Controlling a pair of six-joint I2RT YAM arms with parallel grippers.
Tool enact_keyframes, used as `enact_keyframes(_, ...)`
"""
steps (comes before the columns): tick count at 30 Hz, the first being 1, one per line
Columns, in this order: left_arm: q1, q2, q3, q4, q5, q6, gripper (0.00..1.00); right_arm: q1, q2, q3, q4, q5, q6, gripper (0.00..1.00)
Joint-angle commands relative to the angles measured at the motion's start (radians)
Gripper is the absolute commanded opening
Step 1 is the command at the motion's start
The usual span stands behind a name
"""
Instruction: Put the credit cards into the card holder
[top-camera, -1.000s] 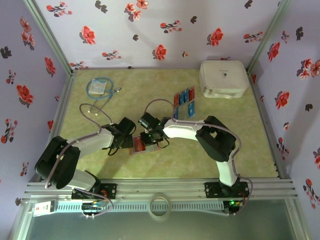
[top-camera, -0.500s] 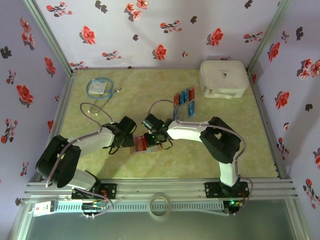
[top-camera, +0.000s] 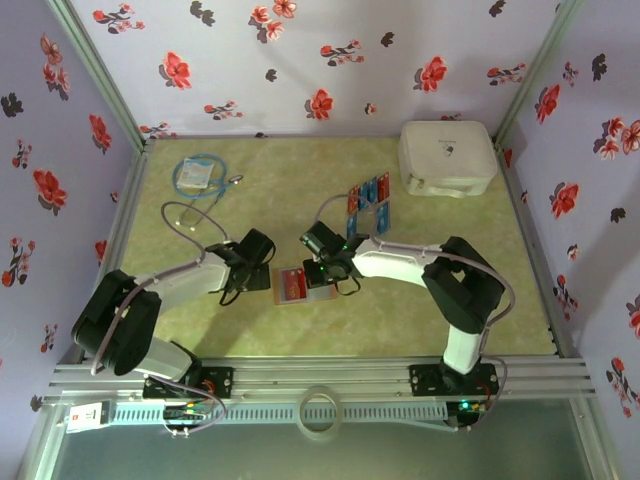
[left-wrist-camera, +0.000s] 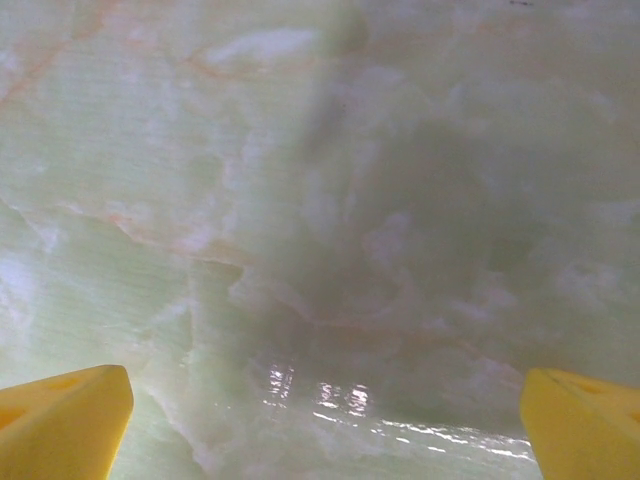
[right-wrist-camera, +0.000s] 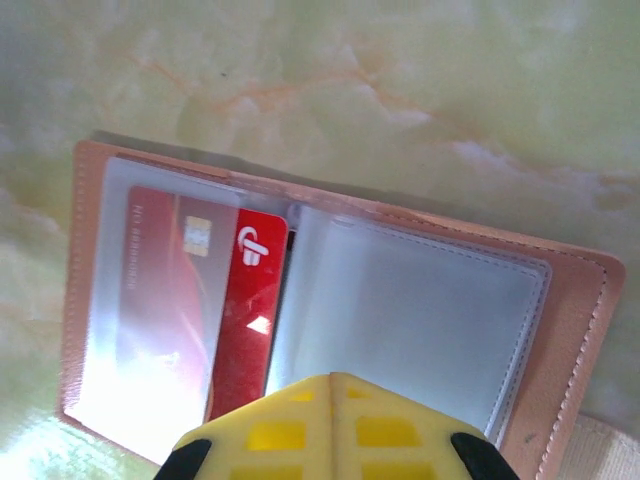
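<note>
The card holder (top-camera: 299, 285) lies open on the table between my two grippers. In the right wrist view the card holder (right-wrist-camera: 578, 330) shows two clear pockets. A red credit card (right-wrist-camera: 252, 310) sits partly inside the left pocket, its right edge sticking out toward the fold. My right gripper (right-wrist-camera: 333, 382) is shut and empty, its tip over the holder's near edge. From above, the right gripper (top-camera: 320, 272) is at the holder's right side. Several more red and blue credit cards (top-camera: 368, 202) lie farther back. My left gripper (top-camera: 258, 275) is open just left of the holder; its fingertips (left-wrist-camera: 60, 420) frame bare table.
A big white box (top-camera: 447, 157) stands at the back right corner. A coiled blue stethoscope (top-camera: 197, 177) lies at the back left, with its metal ear tubes trailing from it. Flowered walls close in the table on three sides.
The right gripper has moved right and slightly back, and the open card holder has shifted right with it. The left gripper has hardly moved.
</note>
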Motion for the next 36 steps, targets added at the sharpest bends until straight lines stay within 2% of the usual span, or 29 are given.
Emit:
enact_keyframes(1, -0.025, -0.017, 0.016, -0.010, 0.008, 0.005, 1.00, 0.000, -0.025, 0.012, 0.003, -0.018, 0.001, 0.00)
enact_keyframes(8, -0.059, 0.019, 0.006, -0.001, 0.008, -0.023, 1.00, 0.012, 0.031, 0.029, 0.045, -0.058, 0.024, 0.00)
enact_keyframes(36, -0.080, 0.098, -0.005, 0.056, 0.014, -0.029, 1.00, 0.060, 0.149, 0.103, 0.093, -0.114, 0.066, 0.00)
